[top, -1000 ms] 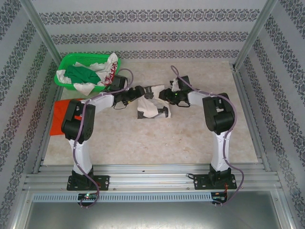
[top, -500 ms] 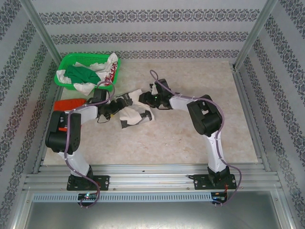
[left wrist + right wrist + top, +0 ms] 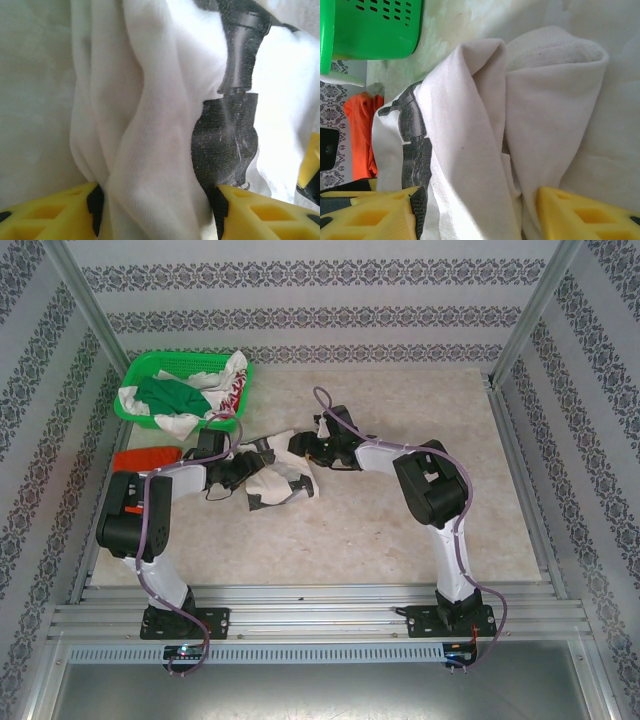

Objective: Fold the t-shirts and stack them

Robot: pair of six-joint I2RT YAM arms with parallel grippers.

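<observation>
While the white t-shirt [image 3: 283, 482] lies crumpled on the bench [image 3: 400, 530], its long axis running roughly 8 to 2 o'clock from above, both my arms touch its far side. My left pincer [image 3: 156, 212] clamps a thick bunch at 10 o'clock. My right pincer [image 3: 477, 215] straddles folds at 1 o'clock, grip unclear. The orange-red t-shirt [image 3: 145, 457] waits at 9 o'clock.

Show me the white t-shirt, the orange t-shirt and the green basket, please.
white t-shirt [image 3: 145, 130]: left wrist view, on a central fold.
orange t-shirt [image 3: 145, 458]: top external view, on its middle.
green basket [image 3: 375, 35]: right wrist view, on its side wall.
</observation>
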